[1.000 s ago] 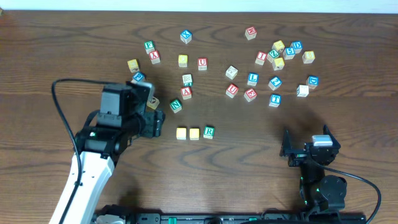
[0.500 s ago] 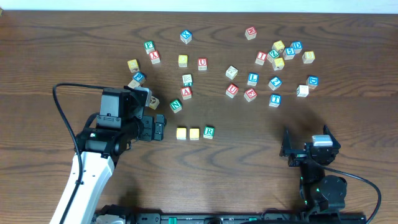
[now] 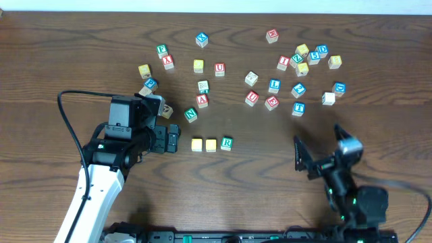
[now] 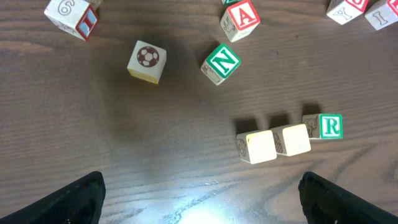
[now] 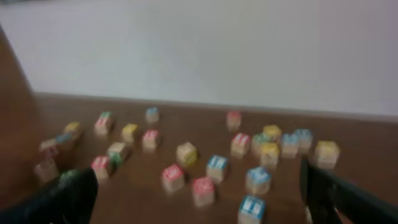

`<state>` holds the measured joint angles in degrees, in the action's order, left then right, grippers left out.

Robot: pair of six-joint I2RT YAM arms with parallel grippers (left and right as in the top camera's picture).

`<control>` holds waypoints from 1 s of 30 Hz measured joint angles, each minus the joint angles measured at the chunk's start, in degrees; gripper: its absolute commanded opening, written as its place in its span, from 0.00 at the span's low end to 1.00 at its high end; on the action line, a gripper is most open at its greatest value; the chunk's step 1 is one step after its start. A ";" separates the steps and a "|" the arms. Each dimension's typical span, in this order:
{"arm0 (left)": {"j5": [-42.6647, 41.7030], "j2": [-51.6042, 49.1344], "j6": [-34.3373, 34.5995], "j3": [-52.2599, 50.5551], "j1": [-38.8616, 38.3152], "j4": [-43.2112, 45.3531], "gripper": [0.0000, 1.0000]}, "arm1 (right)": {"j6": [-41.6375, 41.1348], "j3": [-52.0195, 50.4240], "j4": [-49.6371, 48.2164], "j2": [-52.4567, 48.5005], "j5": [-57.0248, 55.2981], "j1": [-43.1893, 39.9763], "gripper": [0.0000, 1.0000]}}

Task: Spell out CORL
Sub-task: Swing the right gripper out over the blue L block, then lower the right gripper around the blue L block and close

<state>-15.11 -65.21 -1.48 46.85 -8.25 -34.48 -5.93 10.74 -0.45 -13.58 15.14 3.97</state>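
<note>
Left pincer spread, holding nothing, just left of the row. First yellow cube, second yellow cube and green R cube line up mid-counter. Blue L cube sits farther back. Right pincer spread, holding nothing.

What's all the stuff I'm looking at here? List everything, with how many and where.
yellow cubes: two, yellow, side by side, front centre
R cube: one, green letter, right end of their row
L cube: one, blue letter, among the right-hand scatter
N cube: one, green letter, behind the row
other cubes: over twenty, mixed colours, scattered farther back
table: one, dark wood, under everything
left claw: one, black, open, left of the row
right claw: one, black, open, front right
</note>
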 measured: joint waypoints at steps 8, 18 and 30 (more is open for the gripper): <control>-0.02 -0.04 0.00 -0.13 0.00 -0.04 0.98 | 1.81 30.77 15.76 -38.45 6.25 2.23 0.99; -0.02 -0.07 0.00 -0.20 0.00 0.00 0.98 | 3.54 56.33 28.28 -74.14 8.63 7.52 0.99; -0.02 -0.15 0.00 -0.22 0.00 0.00 0.98 | -9.92 76.85 42.97 -96.32 -14.27 16.17 0.82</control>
<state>-15.14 -65.36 -1.48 46.63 -8.25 -34.48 -15.86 87.59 42.52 -109.91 0.86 20.14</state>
